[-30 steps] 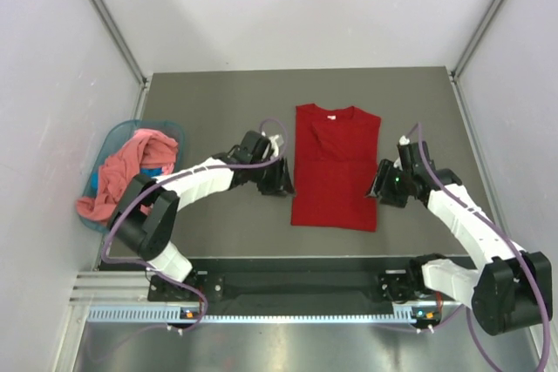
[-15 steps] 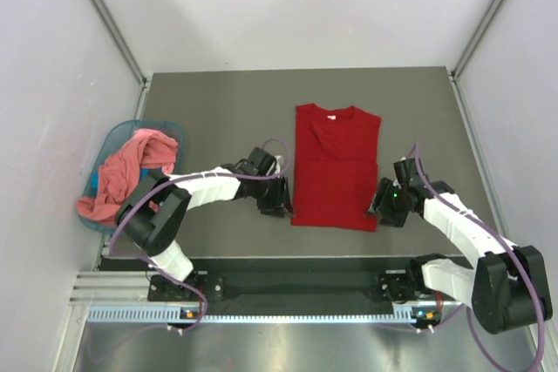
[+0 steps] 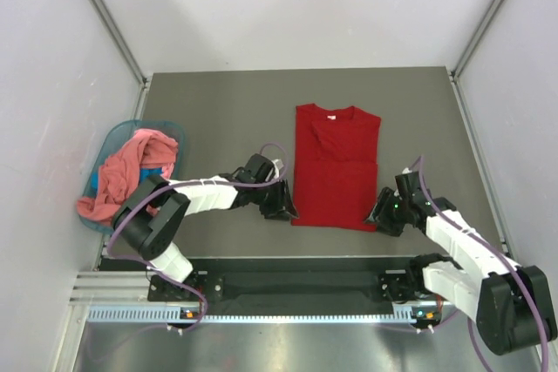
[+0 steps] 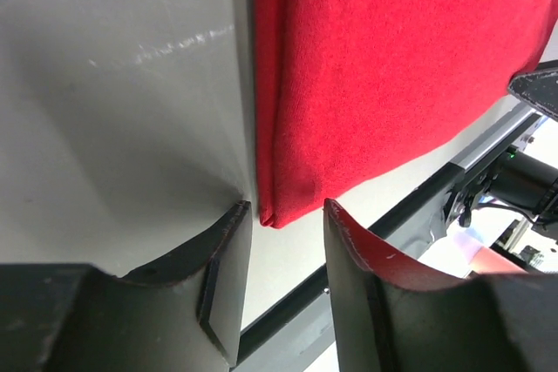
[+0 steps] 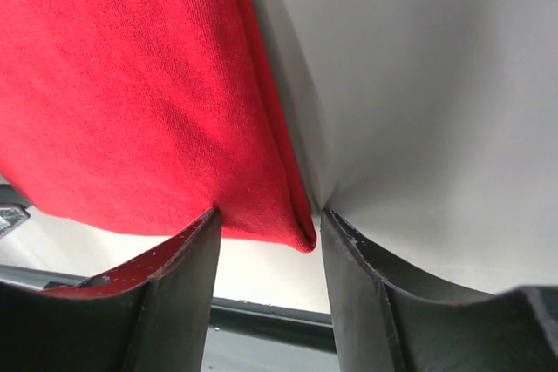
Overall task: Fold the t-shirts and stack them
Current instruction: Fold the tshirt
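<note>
A deep red t-shirt (image 3: pixel 336 167) lies flat on the grey table (image 3: pixel 218 102), folded into a long rectangle with its collar at the far end. At the shirt's near left corner sits my left gripper (image 3: pixel 283 211), open. In the left wrist view that corner of the red shirt (image 4: pixel 384 58) lies just beyond the gap of the open gripper (image 4: pixel 286 206), unclamped. My right gripper (image 3: pixel 382 219) is open at the near right corner. The right wrist view shows the red cloth (image 5: pixel 131 84) and its corner between the spread jaws of the gripper (image 5: pixel 270 213). A salmon-pink t-shirt (image 3: pixel 131 167) is bunched in the basket.
A teal plastic basket (image 3: pixel 109 141) stands at the table's left edge, with pink cloth spilling over its near rim. A black rail (image 3: pixel 296 267) runs along the near edge just behind both grippers. White walls enclose the table on three sides.
Both grippers have slid toward the near edge along the red shirt's sides, from about mid-length to its near corners. The shirt has not moved.
</note>
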You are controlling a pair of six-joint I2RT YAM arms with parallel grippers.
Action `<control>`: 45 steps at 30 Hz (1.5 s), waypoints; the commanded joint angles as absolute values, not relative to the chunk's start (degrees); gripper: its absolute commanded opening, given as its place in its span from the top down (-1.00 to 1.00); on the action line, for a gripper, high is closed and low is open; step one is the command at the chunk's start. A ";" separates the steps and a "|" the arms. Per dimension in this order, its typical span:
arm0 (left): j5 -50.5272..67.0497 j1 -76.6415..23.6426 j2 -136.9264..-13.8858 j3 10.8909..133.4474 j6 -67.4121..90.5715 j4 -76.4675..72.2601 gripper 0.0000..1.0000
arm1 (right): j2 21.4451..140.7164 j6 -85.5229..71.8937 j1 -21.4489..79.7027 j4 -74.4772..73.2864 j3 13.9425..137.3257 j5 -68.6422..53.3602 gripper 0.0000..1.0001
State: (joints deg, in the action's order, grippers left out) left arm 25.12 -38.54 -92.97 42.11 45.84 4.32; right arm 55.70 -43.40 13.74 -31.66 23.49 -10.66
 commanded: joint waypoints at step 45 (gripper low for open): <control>13.10 -46.85 -81.12 50.61 50.19 15.37 1.00 | 43.15 -36.12 15.03 -43.51 38.23 -0.36 1.00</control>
